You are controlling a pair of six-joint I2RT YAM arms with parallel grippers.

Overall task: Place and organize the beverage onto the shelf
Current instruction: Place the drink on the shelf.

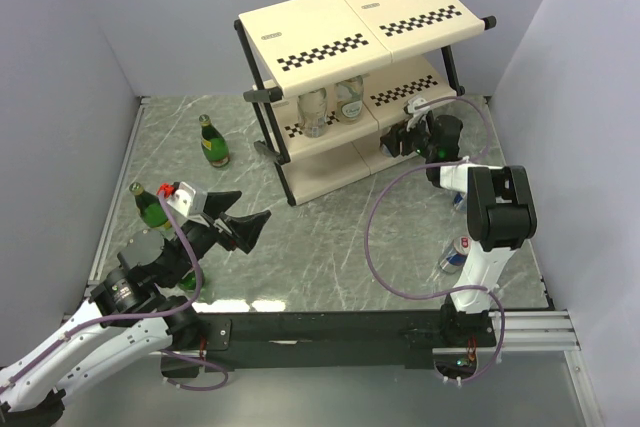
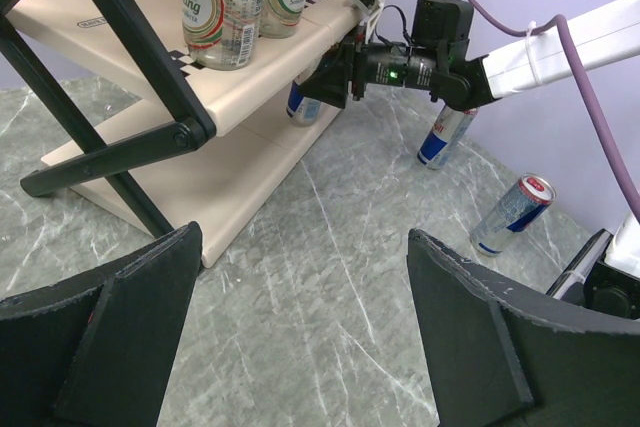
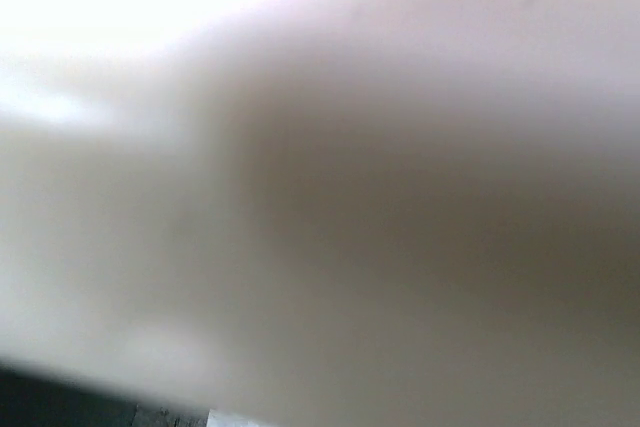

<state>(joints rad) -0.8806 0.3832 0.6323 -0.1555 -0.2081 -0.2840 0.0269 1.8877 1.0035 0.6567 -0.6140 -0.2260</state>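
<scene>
The shelf (image 1: 330, 32) stands at the back centre. Two clear bottles (image 1: 315, 112) stand on its middle tier and show in the left wrist view (image 2: 222, 2). My right gripper (image 1: 392, 142) reaches in under that tier, closed around a silver-and-blue can (image 2: 303, 102) on the bottom tier. Its black fingers show at the can, and the right wrist view is only a cream blur. Two more cans (image 1: 455, 255) (image 2: 445, 135) stand on the table at the right. Green bottles stand at the left (image 1: 212, 142) (image 1: 150, 205). My left gripper (image 1: 245, 227) (image 2: 310, 327) is open and empty above the table.
Purple cables loop over the table by the right arm (image 1: 375, 247). The shelf's black frame legs (image 2: 120, 137) stand just ahead of my left gripper. Grey walls close in the table on three sides.
</scene>
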